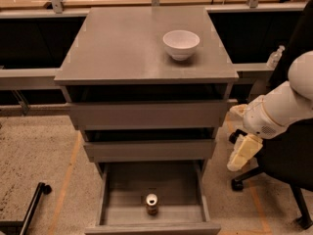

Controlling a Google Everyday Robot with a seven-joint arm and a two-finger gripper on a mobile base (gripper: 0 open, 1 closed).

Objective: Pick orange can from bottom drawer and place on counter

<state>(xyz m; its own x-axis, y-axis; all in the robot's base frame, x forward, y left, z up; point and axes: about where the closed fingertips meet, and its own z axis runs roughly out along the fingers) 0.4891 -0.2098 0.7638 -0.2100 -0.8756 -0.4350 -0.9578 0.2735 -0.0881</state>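
Note:
The orange can stands upright in the open bottom drawer, near its front middle, with its silver top showing. The counter is the grey top of the drawer cabinet. My gripper hangs at the end of the white arm, to the right of the cabinet. It is level with the middle drawer, outside the drawers and well above and to the right of the can. It holds nothing that I can see.
A white bowl sits on the counter at the right. The two upper drawers are slightly pulled out. A black office chair stands right of the cabinet behind my arm. A black pole lies on the floor at left.

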